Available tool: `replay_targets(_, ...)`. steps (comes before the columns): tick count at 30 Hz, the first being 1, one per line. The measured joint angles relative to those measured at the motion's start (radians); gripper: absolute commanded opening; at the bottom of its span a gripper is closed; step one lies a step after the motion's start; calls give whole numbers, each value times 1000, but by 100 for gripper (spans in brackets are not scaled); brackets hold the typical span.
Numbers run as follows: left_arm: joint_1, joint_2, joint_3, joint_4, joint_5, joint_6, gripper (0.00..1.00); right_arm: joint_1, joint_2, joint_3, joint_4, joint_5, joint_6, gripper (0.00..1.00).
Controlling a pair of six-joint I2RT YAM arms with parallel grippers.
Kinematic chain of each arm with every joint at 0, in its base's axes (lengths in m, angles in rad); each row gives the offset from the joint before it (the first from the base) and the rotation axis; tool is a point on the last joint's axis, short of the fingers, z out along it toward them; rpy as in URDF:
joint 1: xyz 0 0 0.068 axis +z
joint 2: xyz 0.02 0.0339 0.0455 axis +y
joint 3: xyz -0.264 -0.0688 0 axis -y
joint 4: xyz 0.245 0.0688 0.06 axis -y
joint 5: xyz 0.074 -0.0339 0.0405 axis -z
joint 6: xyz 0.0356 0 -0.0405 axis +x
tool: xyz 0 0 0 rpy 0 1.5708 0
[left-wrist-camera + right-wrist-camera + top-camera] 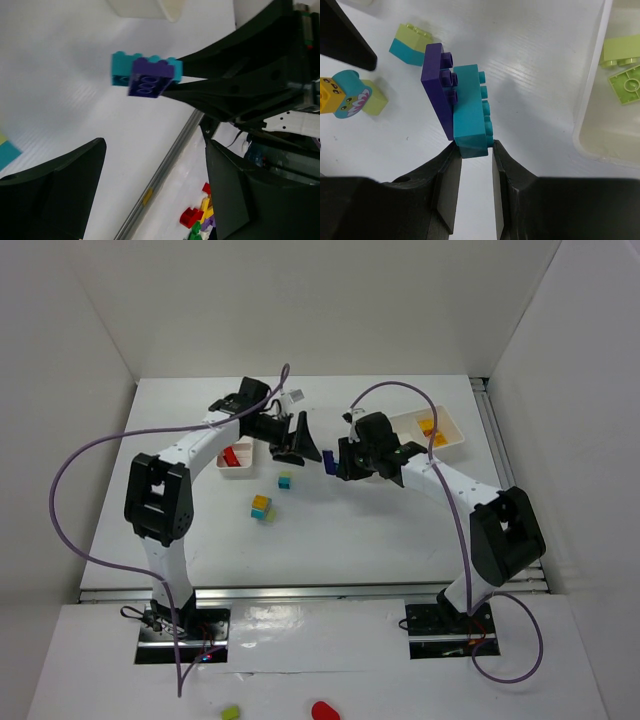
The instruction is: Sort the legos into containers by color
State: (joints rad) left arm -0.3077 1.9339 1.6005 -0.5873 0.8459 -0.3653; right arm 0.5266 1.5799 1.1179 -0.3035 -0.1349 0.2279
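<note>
Partway through the sort, by the look of it. Clamped shut in the right fingers (454, 156): a teal brick (470, 117), with a purple brick (436, 75) snapped to its side. Held clear of the bench (535, 60), mid-air between the arms, not over either tray. Spread wide and holding nothing: the left fingers (300, 435), just beside that pair and facing it, probably placed to pull the two colours apart.

Done so far, from the top view: a red brick (231, 456) in the left tray (243, 470); yellow-orange pieces (428, 427) in the right tray (455, 436). Also lime pieces (620, 65) in a tray compartment close to the right wrist; cannot tell which tray.

Left to do: split the held pair and bin each half. Then two more mixed stacks loose on the bench, a lime-on-cyan stack (412, 42) and a yellow-teal-lime stack (350, 95), both likely needing splitting too. Well short of finished.
</note>
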Motion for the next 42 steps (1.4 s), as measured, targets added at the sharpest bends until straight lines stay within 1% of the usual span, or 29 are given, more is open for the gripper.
replay_targets(2, -27, 0, 0, 26, 17, -16, 88, 0, 0, 0, 0, -1, 0, 26)
replay_targets(6, -76, 0, 0, 68, 7, -65, 75, 0, -3, 0, -2, -2, 0, 26)
replay_targets(7, -84, 0, 0, 78, -4, -80, 69, 0, -5, 0, -3, -2, 0, 26)
replay_targets(11, -88, 0, 0, 103, -49, -119, 63, 0, -7, 0, -3, -3, 0, 26)
replay_targets(15, -87, 0, -2, 126, -113, -146, 63, 1, -7, 0, -4, -7, 0, 26)
replay_targets(20, -89, 0, -4, 138, -186, -167, 71, 8, -7, 0, -4, -12, 0, 26)
replay_targets(24, -102, 11, -2, 146, -204, -171, 73, 17, -7, 1, -5, -15, 0, 26)
replay_targets(27, -117, 33, 8, 146, -219, -186, 64, 24, -7, 2, -5, -17, 0, 26)
replay_targets(28, -122, 40, 11, 147, -222, -189, 60, 26, -7, 2, -5, -18, 0, 26)
replay_targets(29, -127, 45, 12, 146, -224, -191, 53, 27, -7, 2, -8, -15, 0, 26)
replay_targets(30, -129, 48, 12, 145, -226, -194, 36, 27, -7, 2, -16, -13, 0, 26)
replay_targets(32, -132, 52, 13, 137, -242, -185, 23, 27, -7, 3, -23, -3, 3, 26)
replay_targets(33, -133, 54, 14, 137, -241, -186, 13, 26, -8, 3, -26, 0, 8, 26)
replay_targets(36, -133, 55, 17, 131, -243, -191, 0, 27, -8, 4, -26, 5, 15, 26)
replay_targets(42, -133, 56, 24, 124, -255, -190, 0, 26, -4, 10, -27, 18, 45, 25)
